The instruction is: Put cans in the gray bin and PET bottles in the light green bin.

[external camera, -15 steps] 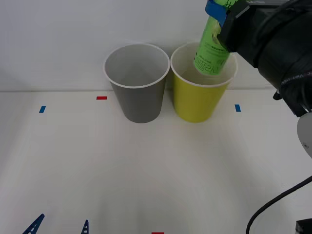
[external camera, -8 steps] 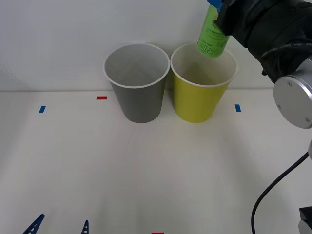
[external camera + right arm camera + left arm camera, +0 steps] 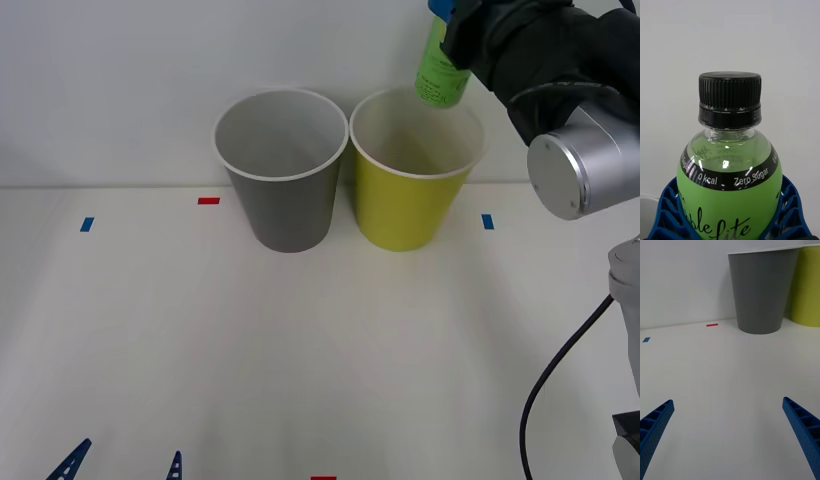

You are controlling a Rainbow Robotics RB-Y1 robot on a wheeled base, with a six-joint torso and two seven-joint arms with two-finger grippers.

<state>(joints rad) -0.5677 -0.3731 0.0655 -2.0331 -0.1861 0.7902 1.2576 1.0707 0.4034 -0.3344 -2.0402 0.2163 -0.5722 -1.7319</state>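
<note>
While ribbed blue fingers (image 3: pixel 790 210) clamp it, the right tool (image 3: pixel 452 15) holds the glossy PET bottle (image 3: pixel 440 72) above the round light green bin (image 3: pixel 405 205).

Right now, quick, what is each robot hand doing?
Left gripper: open, holding nothing, low over the table.
Right gripper: shut on the PET bottle, above the light green bin.

A bare lab-style test space is showing: a plain white table (image 3: pixel 300 350) carrying small red and blue tape markers (image 3: pixel 208 201) before a blank white wall (image 3: pixel 120 80).
</note>
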